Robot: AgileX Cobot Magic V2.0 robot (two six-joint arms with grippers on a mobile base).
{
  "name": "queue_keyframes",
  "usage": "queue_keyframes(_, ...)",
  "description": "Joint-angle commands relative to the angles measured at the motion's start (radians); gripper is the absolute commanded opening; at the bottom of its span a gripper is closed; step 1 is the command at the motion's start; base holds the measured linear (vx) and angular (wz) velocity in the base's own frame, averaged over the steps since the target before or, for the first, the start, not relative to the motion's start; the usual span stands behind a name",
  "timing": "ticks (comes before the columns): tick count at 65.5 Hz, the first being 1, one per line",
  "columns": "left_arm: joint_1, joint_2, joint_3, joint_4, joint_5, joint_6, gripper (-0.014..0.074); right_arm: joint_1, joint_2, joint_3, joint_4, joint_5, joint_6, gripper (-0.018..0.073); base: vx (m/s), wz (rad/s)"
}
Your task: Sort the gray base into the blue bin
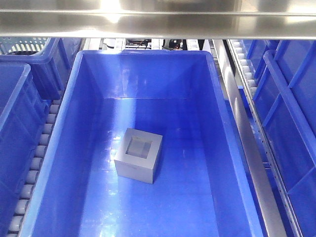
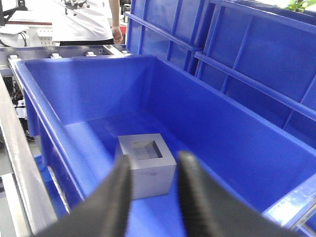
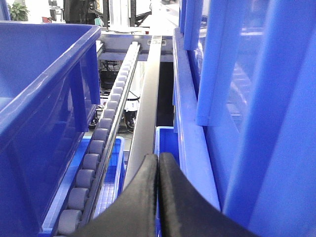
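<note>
Bright overhead light; glare on steel rail (image 1: 148, 22); near pincer (image 2: 154, 197) fingers blurred.

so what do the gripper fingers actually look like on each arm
Only the fingers show, no arms. The left gripper has two black, matte fingers, broad at the base and tapering to rounded tips. The right gripper has the same black, smooth, curved fingers. No cables, markings or labels are visible on either.

We saw the gray base (image 1: 139, 155) resting on the floor of the blue bin (image 1: 224, 123), recess facing up, apart from every wall | slotted blue crate (image 1: 29, 61) stood left of the bin, beyond its far corner | roller track (image 1: 37, 158) ran along the bin's left side | metal rail (image 1: 252, 163) along its right.
</note>
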State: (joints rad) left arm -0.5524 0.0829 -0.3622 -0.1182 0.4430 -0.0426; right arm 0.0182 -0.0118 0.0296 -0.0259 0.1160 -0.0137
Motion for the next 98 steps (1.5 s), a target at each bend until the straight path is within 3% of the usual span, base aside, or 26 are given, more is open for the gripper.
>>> queue_keyframes(1,0.001,0.012,-0.020,0.014,-0.068,-0.010,0.0026,-0.005,-0.012,0.015,-0.007,-0.077,-0.006,-0.0009,0.00,0.00)
queue_keyframes(3,0.001,0.012,-0.020,0.018,-0.067,-0.010,-0.0008,-0.005,-0.012,0.015,-0.007,-0.077,-0.006,-0.0009,0.00,0.00)
queue_keyframes(44,0.001,0.011,-0.015,0.019,-0.068,-0.010,-0.0007,-0.005,-0.012,0.015,-0.007,-0.077,-0.006,-0.0009,0.00,0.00)
queue_keyframes(51,0.018,0.010,0.023,0.064,-0.099,-0.010,-0.0007,-0.005,-0.012,0.015,-0.007,-0.077,-0.006,-0.0009,0.00,0.00)
queue_keyframes(57,0.098,0.010,0.067,0.064,-0.134,-0.010,-0.0007,-0.005,-0.012,0.015,-0.007,-0.077,-0.006,-0.0009,0.00,0.00)
queue_keyframes(72,0.388,-0.029,0.218,0.064,-0.182,-0.010,-0.0007,-0.005,-0.012,0.015,-0.007,-0.077,-0.006,-0.0009,0.00,0.00)
queue_keyframes(80,0.495,-0.103,0.290,0.065,-0.212,-0.010,-0.0007,-0.005,-0.012,0.015,-0.007,-0.077,-0.006,-0.0009,0.00,0.00)
queue_keyframes(89,0.585,-0.109,0.367,0.066,-0.282,-0.013,-0.0007,-0.005,-0.012,0.015,-0.007,-0.077,-0.006,-0.0009,0.00,0.00)
queue_keyframes(95,0.603,-0.110,0.424,0.065,-0.366,-0.021,-0.0007,-0.005,-0.012,0.015,-0.007,-0.077,-0.006,-0.0009,0.00,0.00)
queue_keyframes(98,0.603,-0.110,0.418,0.070,-0.352,-0.021,-0.0007,-0.005,-0.012,0.015,-0.007,-0.077,-0.006,-0.0009,0.00,0.00)
